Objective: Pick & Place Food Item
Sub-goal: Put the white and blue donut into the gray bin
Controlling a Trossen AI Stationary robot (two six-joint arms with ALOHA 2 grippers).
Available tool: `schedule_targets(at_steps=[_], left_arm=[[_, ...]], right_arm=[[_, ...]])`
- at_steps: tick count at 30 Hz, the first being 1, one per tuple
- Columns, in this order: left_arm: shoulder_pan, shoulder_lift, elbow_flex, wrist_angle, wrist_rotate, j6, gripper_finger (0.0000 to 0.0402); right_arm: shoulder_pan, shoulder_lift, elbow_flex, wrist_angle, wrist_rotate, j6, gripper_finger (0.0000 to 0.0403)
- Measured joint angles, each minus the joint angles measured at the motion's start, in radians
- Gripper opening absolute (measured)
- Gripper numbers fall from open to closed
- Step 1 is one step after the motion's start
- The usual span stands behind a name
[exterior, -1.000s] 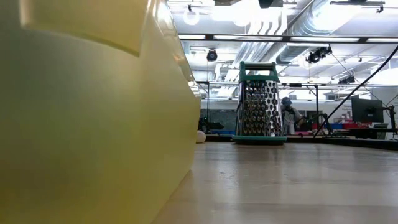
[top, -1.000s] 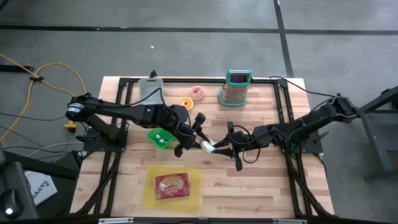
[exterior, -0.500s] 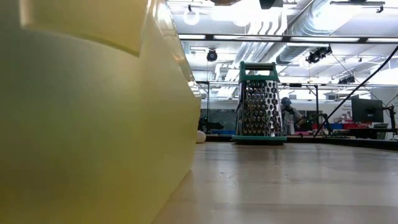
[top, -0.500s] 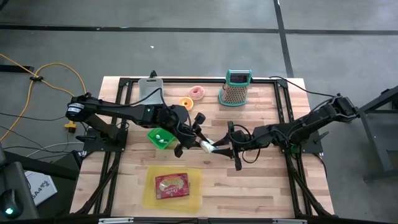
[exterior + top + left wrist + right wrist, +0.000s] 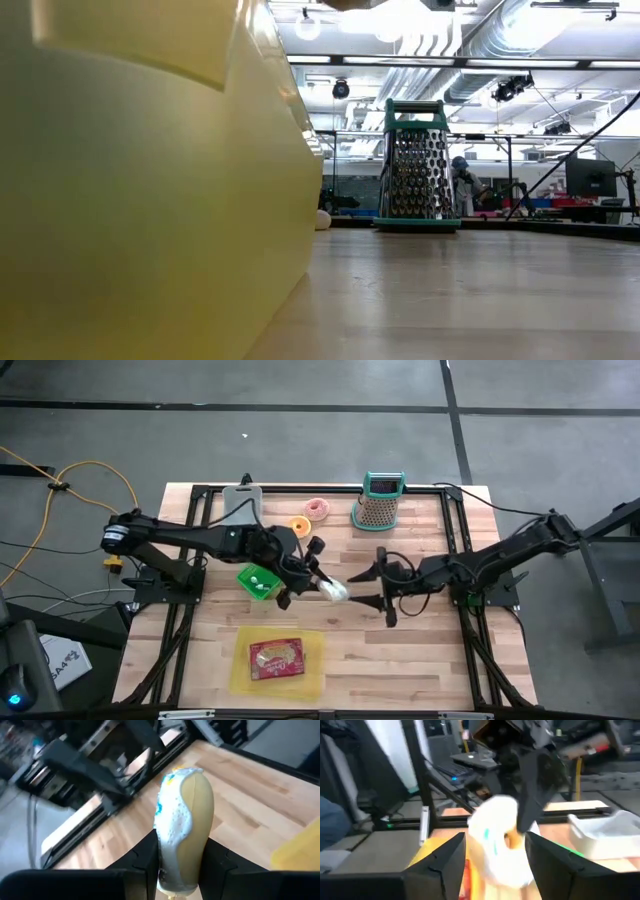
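The food item (image 5: pixel 334 591) is a pale yellow bar with white icing and blue specks (image 5: pixel 183 815). It hangs above the middle of the table, and my left gripper (image 5: pixel 318 582) is shut on it. My right gripper (image 5: pixel 382 588) stands open just to the item's right, one finger on either side of the gap, touching nothing. In the right wrist view the item (image 5: pixel 499 840) shows blurred just beyond my open right gripper (image 5: pixel 495 851), with the left gripper dark behind it. My left gripper pinches the item's rear end (image 5: pixel 179 872) between its two fingers (image 5: pixel 146 860), one on each long side. The fingers come from the table's left, slanting a little downward, and lie along the item. The item sticks out forward past the fingertips, clear of the table.
A green bowl (image 5: pixel 258 581) sits under the left arm. A yellow tray (image 5: pixel 240 672) with a red packet (image 5: pixel 276 658) lies near the front edge; its wall (image 5: pixel 150 190) fills the low view's left. At the back stand a grater (image 5: pixel 378 502), a pink doughnut (image 5: pixel 317 508), an orange piece (image 5: pixel 298 525) and a pale grey bin (image 5: pixel 240 505).
My right gripper has opened, let go of the food item and drawn back a little toward the table's right edge. The item stays in my left gripper, clear of the table.
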Motion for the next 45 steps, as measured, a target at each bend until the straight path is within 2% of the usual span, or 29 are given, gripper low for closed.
schedule_targets(at_steps=[3, 6, 11, 21, 31, 37, 41, 45], left_arm=[[0.040, -0.032, 0.000, -0.049, -0.028, -0.039, 0.0096], [0.098, -0.059, 0.000, -0.131, -0.098, -0.066, 0.0096], [0.215, -0.091, 0.000, -0.253, -0.201, -0.121, 0.0096], [0.449, -0.100, 0.000, -0.445, -0.234, -0.203, 0.0096], [0.627, -0.105, 0.000, -0.622, -0.377, -0.277, 0.0096], [0.737, -0.105, -0.030, -0.633, -0.398, -0.305, 0.0096], [0.784, -0.105, -0.092, -0.625, -0.410, -0.319, 0.0096], [0.814, -0.105, -0.177, -0.553, -0.463, -0.303, 0.0096]], right_arm=[[0.002, -0.049, 0.000, -0.078, 0.043, 0.000, 0.0197], [0.012, -0.077, 0.000, -0.128, 0.076, 0.038, 0.0197], [0.028, -0.080, 0.000, -0.187, 0.081, 0.082, 0.0197], [0.039, -0.021, -0.001, -0.234, 0.082, 0.151, 0.0197], [0.039, 0.050, -0.001, -0.236, 0.073, 0.155, 0.0197], [0.039, 0.063, -0.001, -0.236, 0.068, 0.156, 0.0197], [0.051, 0.063, -0.001, -0.235, 0.066, 0.170, 0.0197], [0.059, 0.063, -0.001, -0.237, 0.066, 0.170, 0.0197]])
